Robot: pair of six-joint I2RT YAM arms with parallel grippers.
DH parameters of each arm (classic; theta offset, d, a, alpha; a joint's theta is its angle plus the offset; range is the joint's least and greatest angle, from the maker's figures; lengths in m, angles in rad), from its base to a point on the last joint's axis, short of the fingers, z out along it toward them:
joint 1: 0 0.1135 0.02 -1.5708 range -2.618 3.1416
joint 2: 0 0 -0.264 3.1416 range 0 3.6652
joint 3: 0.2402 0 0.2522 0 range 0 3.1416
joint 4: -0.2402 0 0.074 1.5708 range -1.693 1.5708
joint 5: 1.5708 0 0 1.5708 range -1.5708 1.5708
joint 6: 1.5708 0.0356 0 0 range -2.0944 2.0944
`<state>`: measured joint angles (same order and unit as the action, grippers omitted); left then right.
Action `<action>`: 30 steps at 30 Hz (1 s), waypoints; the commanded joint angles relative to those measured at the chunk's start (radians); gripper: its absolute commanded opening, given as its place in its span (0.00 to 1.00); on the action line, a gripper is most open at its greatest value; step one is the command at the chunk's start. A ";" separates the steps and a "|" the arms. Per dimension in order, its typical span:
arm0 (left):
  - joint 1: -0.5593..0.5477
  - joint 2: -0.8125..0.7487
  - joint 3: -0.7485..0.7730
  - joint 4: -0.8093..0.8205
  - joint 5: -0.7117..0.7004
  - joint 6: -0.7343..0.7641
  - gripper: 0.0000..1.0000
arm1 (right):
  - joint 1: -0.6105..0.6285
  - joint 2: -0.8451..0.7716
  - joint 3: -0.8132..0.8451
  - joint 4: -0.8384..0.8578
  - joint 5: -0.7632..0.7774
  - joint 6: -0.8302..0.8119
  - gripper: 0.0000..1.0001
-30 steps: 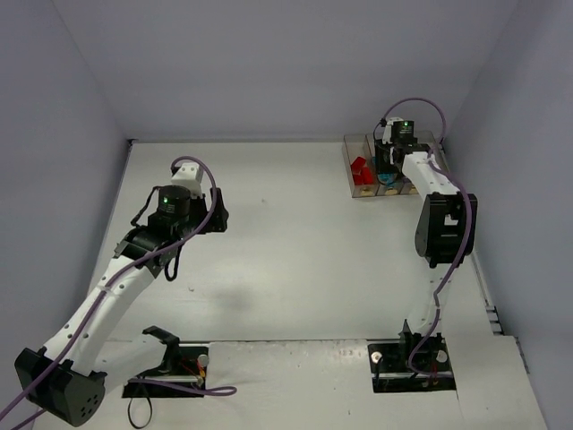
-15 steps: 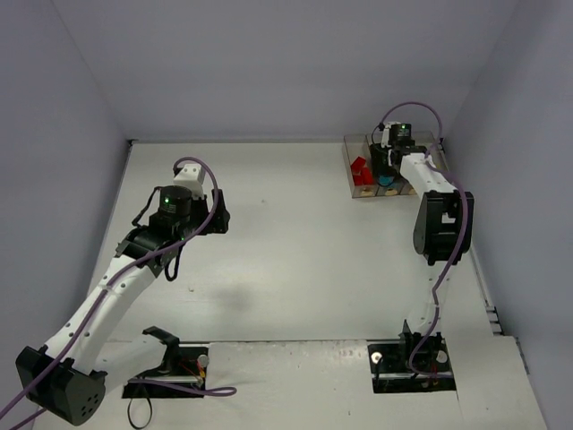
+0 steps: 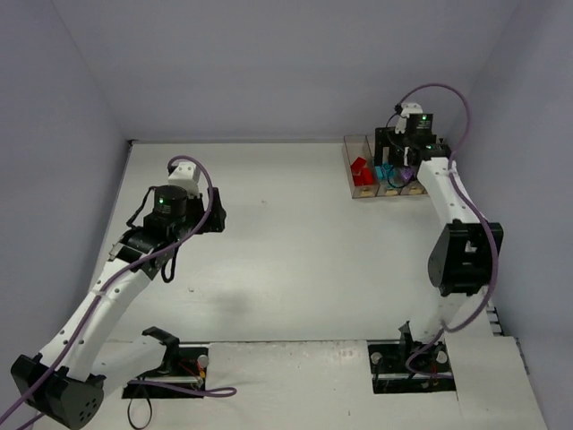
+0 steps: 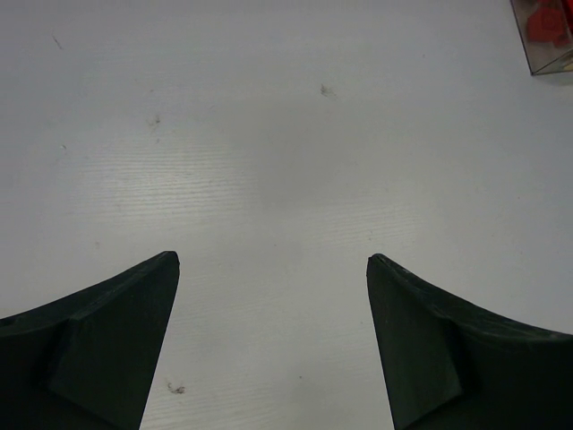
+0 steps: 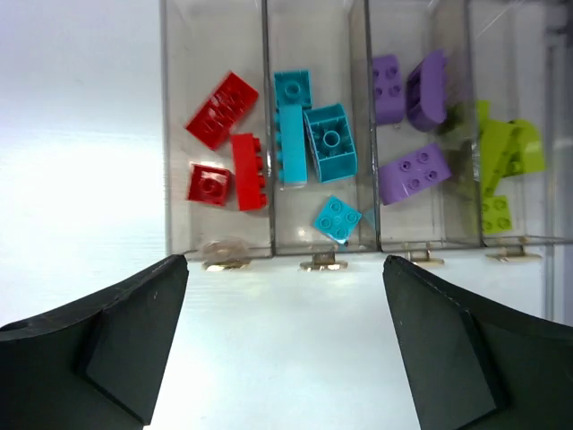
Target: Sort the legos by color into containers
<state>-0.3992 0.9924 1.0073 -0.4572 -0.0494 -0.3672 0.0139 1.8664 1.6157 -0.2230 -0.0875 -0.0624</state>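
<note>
Right gripper (image 5: pixel 285 261) released, empty; legos (image 5: pixel 329 141) inside containers (image 5: pixel 166 179), just beyond fingertips. Left gripper (image 4: pixel 273 257) released, well apart.

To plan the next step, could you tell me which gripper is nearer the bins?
Right. The right gripper hovers at the bins; the left gripper is far across the table.

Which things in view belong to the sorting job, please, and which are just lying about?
Job: red legos, teal legos, purple legos, lime green legos, clear containers.
Not the job: white table, grey walls.
</note>
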 commanded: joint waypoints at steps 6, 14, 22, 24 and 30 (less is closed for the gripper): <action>0.002 -0.090 0.086 -0.017 -0.092 0.011 0.79 | 0.004 -0.476 -0.250 0.027 -0.044 0.154 1.00; 0.000 -0.195 0.057 -0.043 -0.204 0.025 0.79 | 0.001 -0.829 -0.511 0.022 -0.038 0.265 1.00; 0.002 -0.299 -0.050 0.057 -0.247 0.017 0.79 | 0.026 -1.154 -0.701 0.005 0.035 0.275 1.00; 0.000 -0.305 -0.075 0.074 -0.242 0.007 0.79 | 0.026 -1.193 -0.724 -0.002 0.049 0.300 1.00; 0.000 -0.301 -0.104 0.066 -0.241 -0.001 0.79 | 0.026 -1.233 -0.747 -0.016 0.031 0.300 1.00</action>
<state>-0.3992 0.6781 0.8982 -0.4595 -0.2790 -0.3561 0.0345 0.6323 0.8806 -0.2749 -0.0757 0.2184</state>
